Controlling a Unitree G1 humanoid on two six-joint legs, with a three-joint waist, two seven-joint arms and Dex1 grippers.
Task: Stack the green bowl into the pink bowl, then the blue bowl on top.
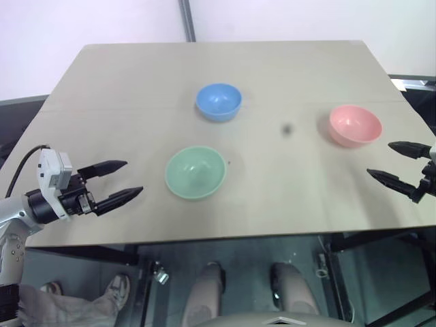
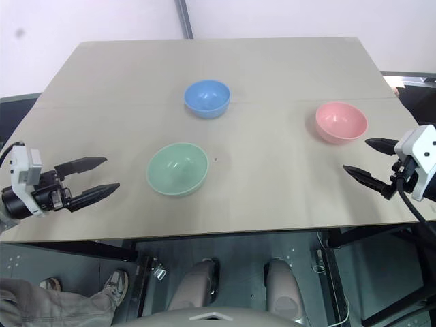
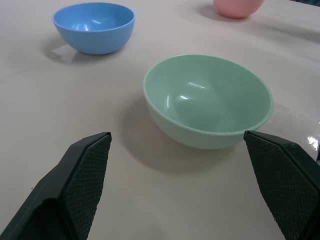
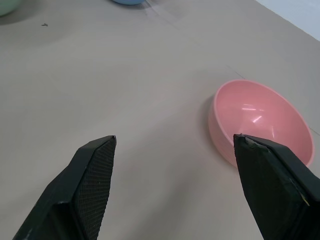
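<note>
Nothing stacked yet: green bowl (image 1: 195,172), pink bowl (image 1: 354,125) and blue bowl (image 1: 219,101) sit well apart on the surface (image 1: 136,88). Left tool (image 1: 121,182) spread wide near green bowl, right tool (image 1: 396,164) spread wide, both empty.

The left gripper (image 1: 125,180) has 2 long black fingers tapering to points, with cross-hatched inner pads (image 3: 90,172). Behind them sits a white boxy block on a black and silver wrist, trailing a black cable. The right gripper (image 2: 368,161) matches, with a white block.

2 head cams high over table (image 1: 286,197), looking down, wrist cams low, close, both sharing tabletop
</note>
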